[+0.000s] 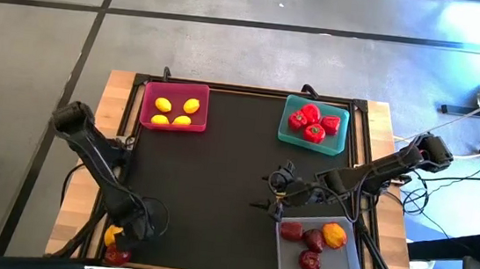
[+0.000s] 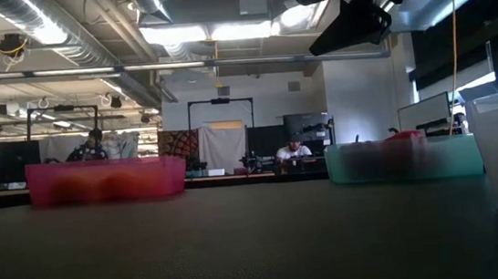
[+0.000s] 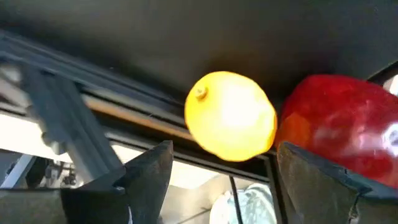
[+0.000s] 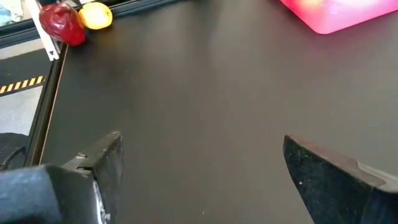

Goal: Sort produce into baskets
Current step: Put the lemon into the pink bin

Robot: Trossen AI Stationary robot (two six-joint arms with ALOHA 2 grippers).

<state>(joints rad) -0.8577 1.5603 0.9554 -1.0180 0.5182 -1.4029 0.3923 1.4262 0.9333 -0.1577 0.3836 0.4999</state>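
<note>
Left hand (image 1: pixel 120 240) at tabletop's (image 1: pixel 217 185) near-left corner, fingers apart around orange, dark red apple (image 3: pixel 345 127) touching beside it. Right hand (image 1: pixel 275 193) fingers apart, empty, beside clear basket (image 1: pixel 342 266). Pink basket (image 1: pixel 176 88) holds lemons, teal basket (image 1: pixel 310 144) red peppers.

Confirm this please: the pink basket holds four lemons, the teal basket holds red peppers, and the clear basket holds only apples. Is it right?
Not quite. The high view shows the clear basket holding three apples plus one orange. The pink basket does hold four lemons, and the teal basket holds red peppers.
</note>
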